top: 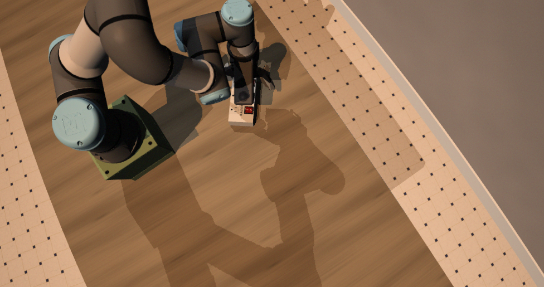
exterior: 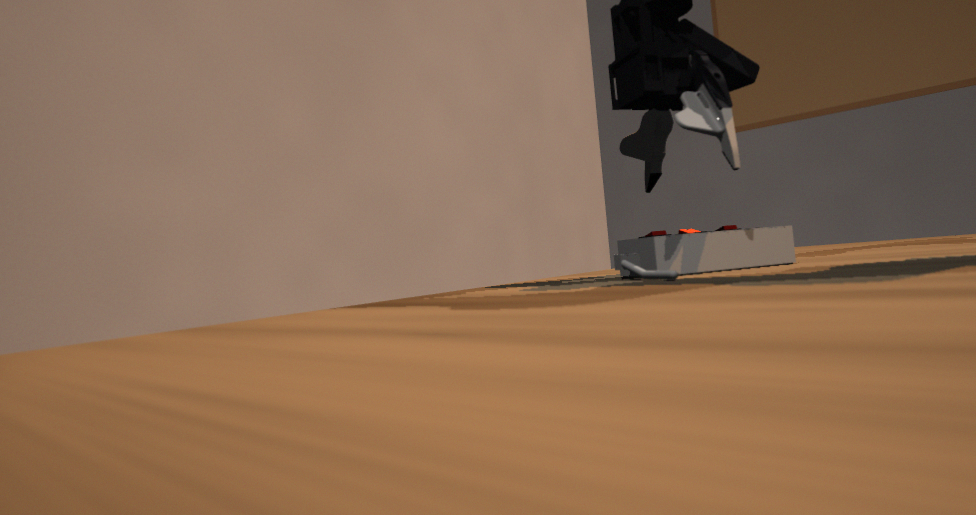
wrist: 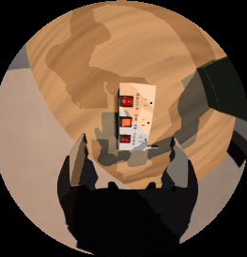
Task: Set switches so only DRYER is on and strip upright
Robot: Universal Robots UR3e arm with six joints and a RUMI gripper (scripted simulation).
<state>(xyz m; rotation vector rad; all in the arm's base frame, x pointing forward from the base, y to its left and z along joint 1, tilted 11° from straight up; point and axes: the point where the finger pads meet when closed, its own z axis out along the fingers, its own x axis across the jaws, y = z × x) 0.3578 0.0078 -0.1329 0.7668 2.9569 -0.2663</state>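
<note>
Rigid plastic power strip (exterior: pixel 710 250) lies flat on the tabletop (exterior: pixel 478 402); above it our pincer (exterior: pixel 691 173) hangs wide, empty; we judge fingertip presses suit its rockers

Small printed labels beside the power strip (wrist: pixel 135 118) switches, too blurred to read.

Hand (exterior: pixel 691 169) hangs above strip (exterior: pixel 723 250) on table (exterior: pixel 478 388).
</note>
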